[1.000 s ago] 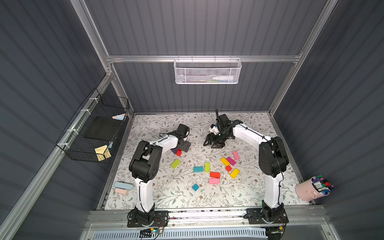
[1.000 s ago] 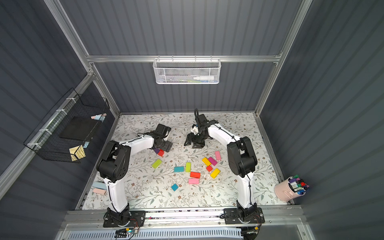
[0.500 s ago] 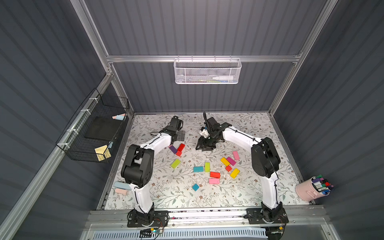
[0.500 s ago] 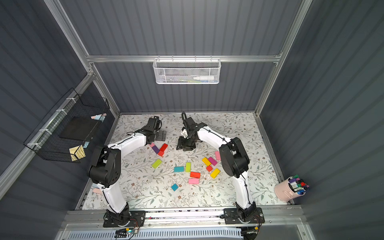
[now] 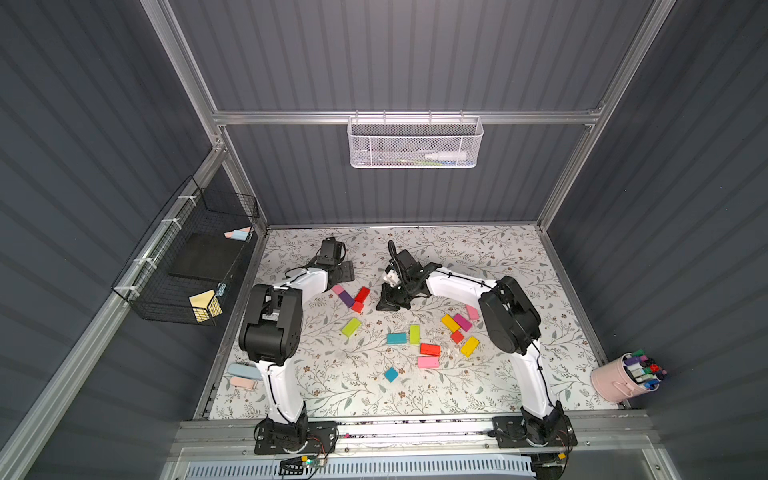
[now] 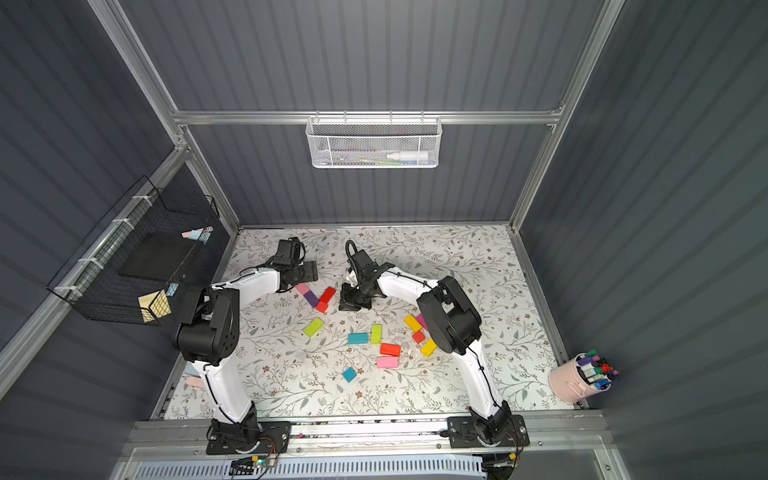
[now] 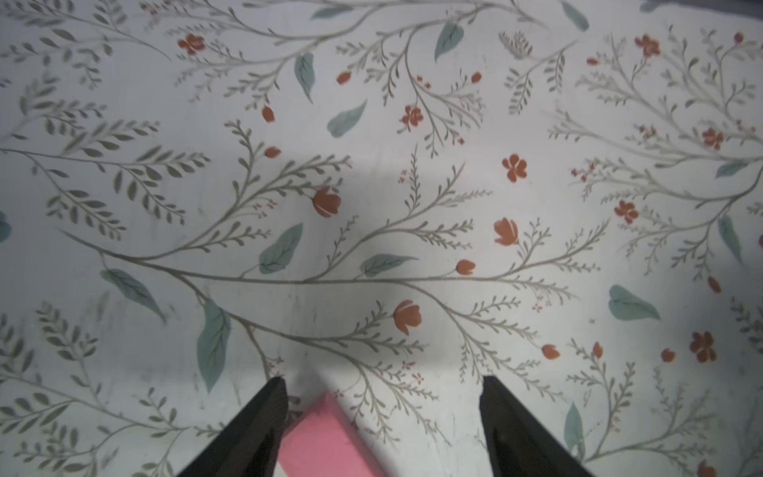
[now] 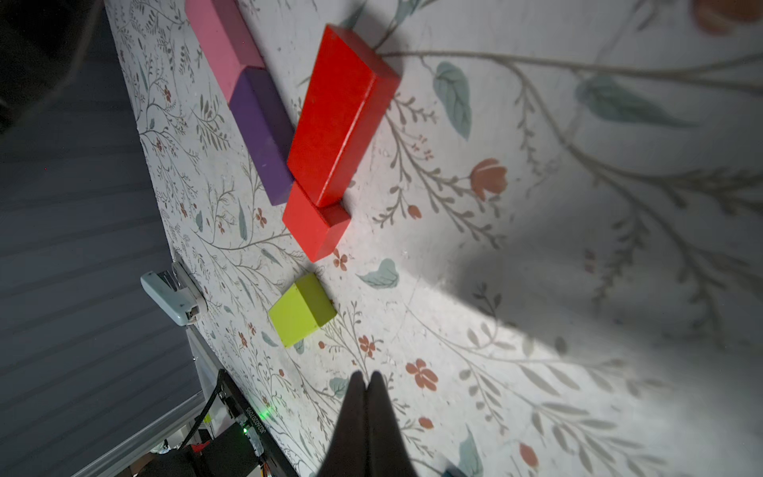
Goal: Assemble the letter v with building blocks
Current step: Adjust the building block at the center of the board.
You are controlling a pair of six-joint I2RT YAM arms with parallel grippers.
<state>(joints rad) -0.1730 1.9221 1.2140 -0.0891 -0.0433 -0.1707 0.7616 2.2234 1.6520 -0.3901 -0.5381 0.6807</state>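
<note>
Three blocks (image 5: pixel 345 298) angled onto the small red block (image 5: pixel 357 307) as V-tip; left end effector (image 7: pixel 382 380) agape astride the pink block (image 7: pixel 326 446), right end effector (image 8: pixel 365 376) shut, empty.

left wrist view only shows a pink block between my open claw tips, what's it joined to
observer: The pink block lies end to end with a purple block, making one slanted stroke.
operator: is there a second stroke
observer: Yes, a long red block slants toward a small red block at the tip.
operator: where's the right claw
observer: The right claw is shut and empty, just beside the long red block.
</note>
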